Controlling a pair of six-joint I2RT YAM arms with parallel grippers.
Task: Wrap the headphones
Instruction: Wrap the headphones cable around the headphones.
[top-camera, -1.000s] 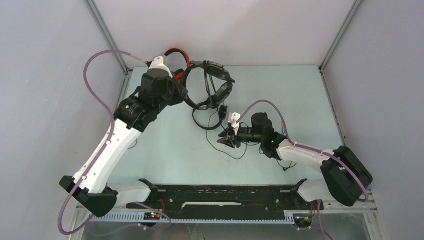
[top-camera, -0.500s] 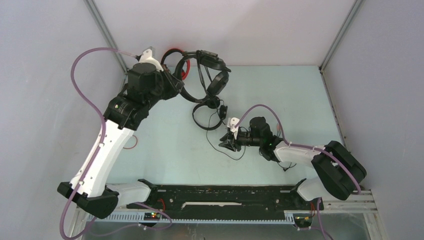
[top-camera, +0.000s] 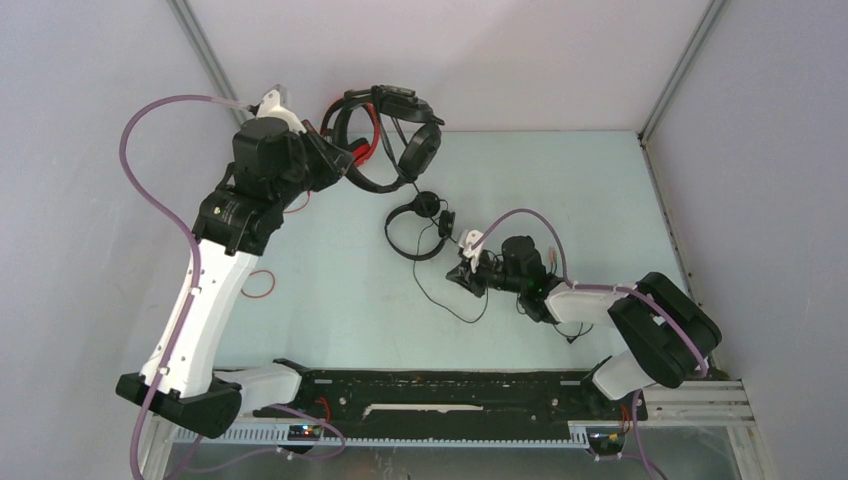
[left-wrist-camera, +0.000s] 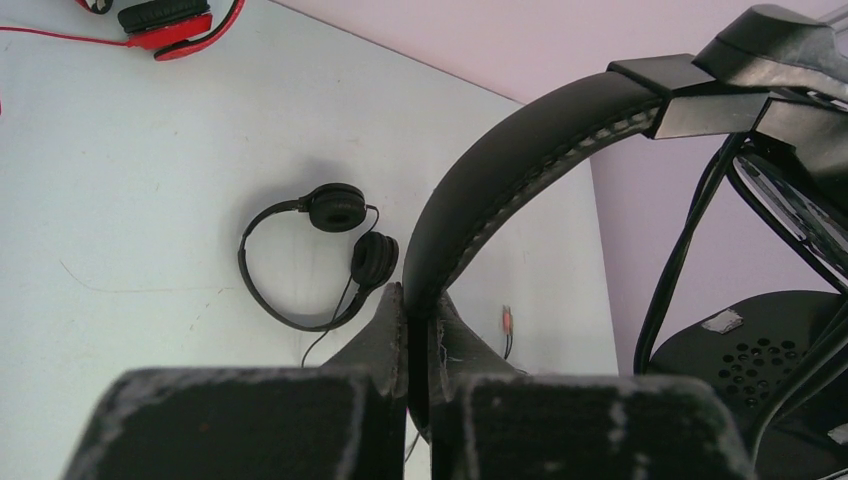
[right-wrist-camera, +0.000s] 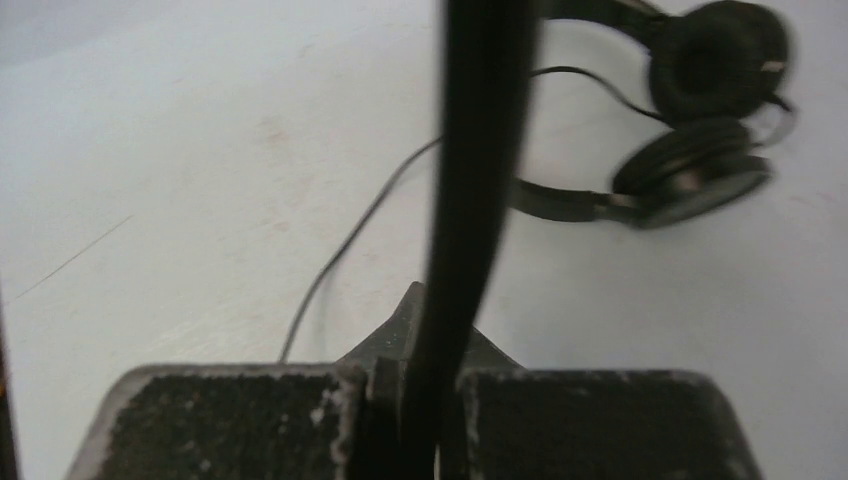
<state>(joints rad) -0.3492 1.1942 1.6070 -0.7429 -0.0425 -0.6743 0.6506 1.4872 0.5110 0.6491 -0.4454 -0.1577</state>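
Top external view, upper middle: grips the big black headset (top-camera: 420, 155) by its headband with the left gripper (left-wrist-camera: 418, 330), fingers pinching the band, high above the table (top-camera: 340, 290). Pinches a thin black cable (right-wrist-camera: 470, 200) between the right gripper (top-camera: 465, 275) fingers at centre frame, just right of the small black headset (top-camera: 425, 205) lying flat. Shows the red headset (top-camera: 370, 130) behind, near the back wall.

A big black headset (top-camera: 420, 150) hangs lifted at back left, the red headset (left-wrist-camera: 175, 40) behind it. A small black headset (top-camera: 428, 206) lies flat mid-table, with a thin black cable (top-camera: 440, 303) trailing forward.
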